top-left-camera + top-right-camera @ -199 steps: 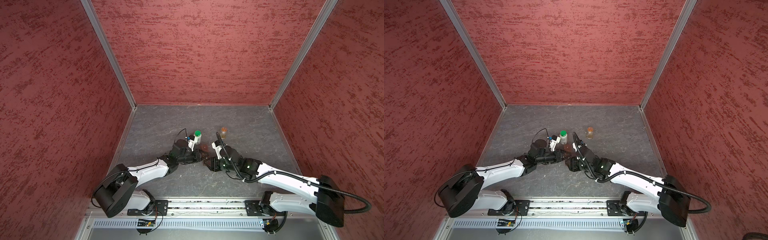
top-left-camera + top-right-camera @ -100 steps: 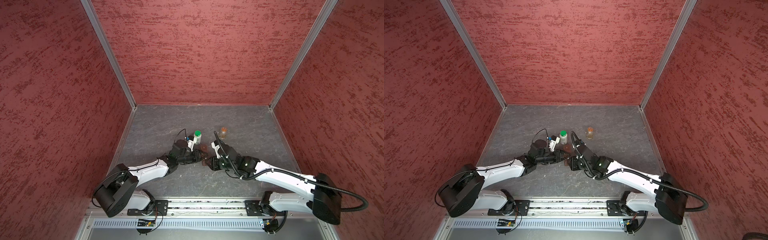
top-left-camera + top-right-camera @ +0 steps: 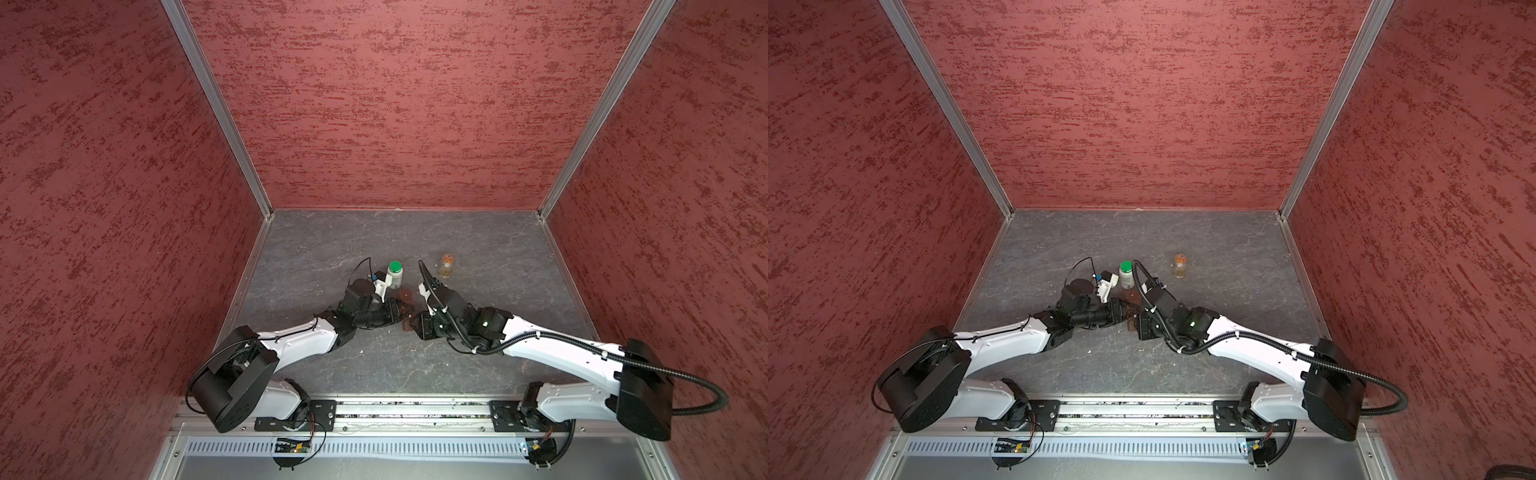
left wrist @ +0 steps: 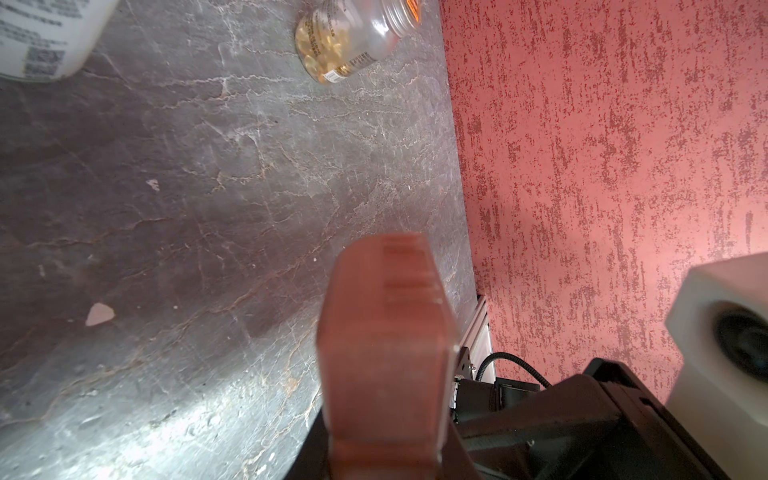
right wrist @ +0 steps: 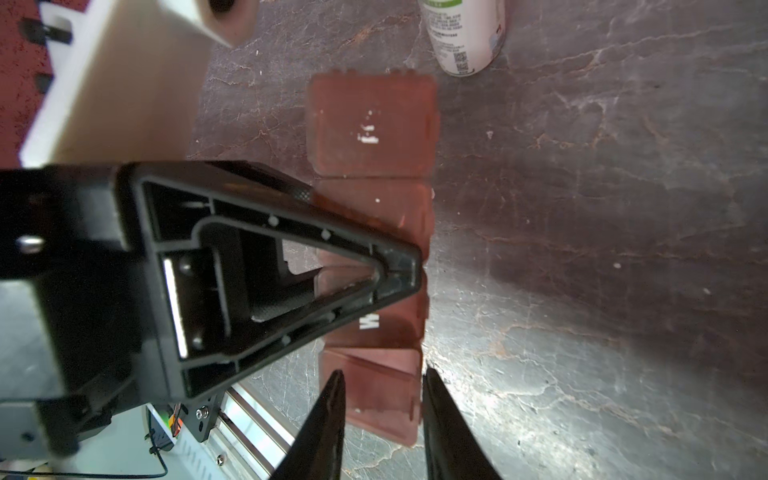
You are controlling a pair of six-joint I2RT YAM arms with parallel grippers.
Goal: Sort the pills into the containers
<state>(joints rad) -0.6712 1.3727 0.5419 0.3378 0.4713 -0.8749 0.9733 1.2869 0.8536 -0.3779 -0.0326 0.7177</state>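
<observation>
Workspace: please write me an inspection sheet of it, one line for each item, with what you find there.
Surface: grey veined table, dry.
Job's things: red-brown organizer held up off the table between the arms; white bottle with green cap, upright; clear bottle of yellow pills, upright.
Clutter: pale chip and small crumbs on the table.
Grippers: left gripper shut on the organizer; right gripper has fingers on both sides of the organizer's end but is not clamped.
Cables: black hose along the right arm; thin wire looping at the left wrist.
Surroundings: red walls on three sides; metal rail in front.
</observation>
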